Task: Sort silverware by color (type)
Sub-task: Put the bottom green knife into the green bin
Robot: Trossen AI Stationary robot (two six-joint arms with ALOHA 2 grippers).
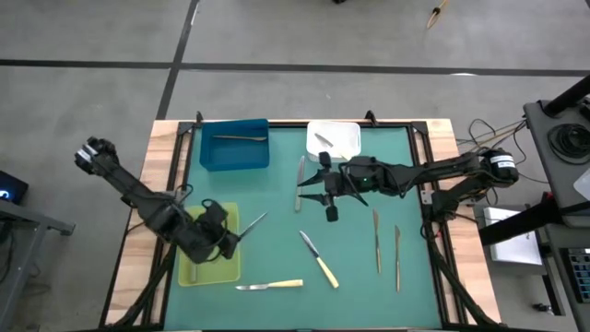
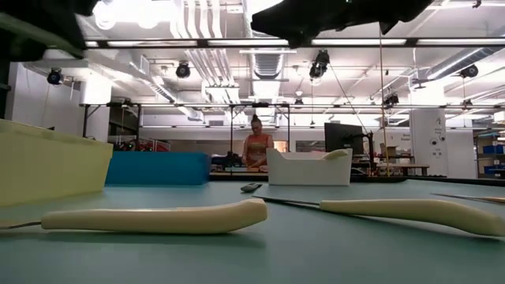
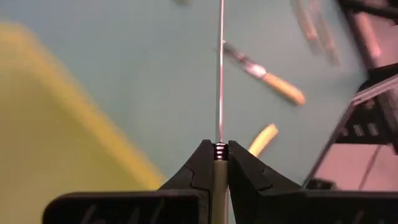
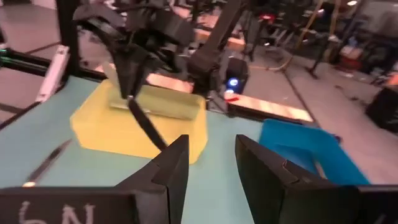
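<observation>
My left gripper (image 1: pixel 230 237) hovers at the yellow-green tray (image 1: pixel 198 267) and is shut on a knife whose thin blade (image 1: pixel 255 220) juts over the tray's right rim. My right gripper (image 1: pixel 323 198) is open above the table's middle, holding nothing. On the green mat lie two knives with pale yellow handles (image 1: pixel 319 259) (image 1: pixel 269 286), one silver-grey knife and two bronze-brown utensils (image 1: pixel 300 181) (image 1: pixel 376 240) (image 1: pixel 397 256). One utensil (image 1: pixel 241 137) lies in the blue tray (image 1: pixel 235 155), another (image 1: pixel 323 140) in the white tray (image 1: pixel 346 138). My left gripper pinches the knife by its pale handle (image 3: pixel 219 163) between the two fingers, the fingers lying along the knife. The blade (image 3: pixel 221 74) runs straight ahead of the fingertips, seen edge-on. In the right wrist view the knife (image 4: pixel 146 127) slants down from the gripper, lifted clear above the tray.
The three trays stand along the mat's far and left sides. In the low view the two pale-handled knives (image 2: pixel 158 217) (image 2: pixel 410 211) lie nearest the near edge. A person (image 2: pixel 256 150) stands far behind the table. Bare mat lies between my two grippers.
</observation>
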